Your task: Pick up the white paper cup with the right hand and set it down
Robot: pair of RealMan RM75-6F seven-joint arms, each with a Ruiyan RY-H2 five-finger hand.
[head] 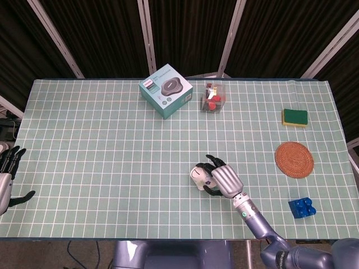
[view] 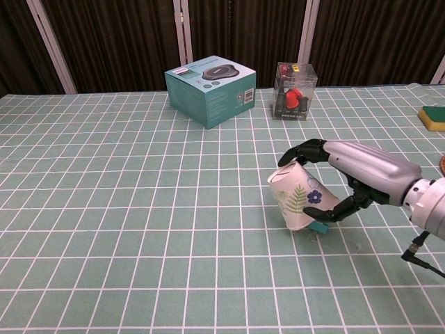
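White paper cup (view: 300, 199), leaf and blue-flower print: held tilted, base up and turned away from the right hand, mouth low over the bench (view: 139, 229); whether the mouth touches the cloth cannot be told. Placed in front of the clear box (view: 295, 91), well apart from it, toward the near edge. Tilt judged to come from a side grasp with the set-down not yet finished.

Right hand (view: 354, 174): wrapped round the cup's side. Fingers (view: 300, 149) hooked over the upper wall near the base, thumb pressed under the lower wall; closed to cup width, holding the cup only.

Small teal clip (view: 318, 227): on the bench beneath the cup's mouth; judged the thing the cup is being lowered over.

Teal carton (view: 211, 89): left of the clear box, at the back.

Left hand (head: 5, 176): at the bench's far left edge, well apart from the cup; fingers spread, holding nothing.
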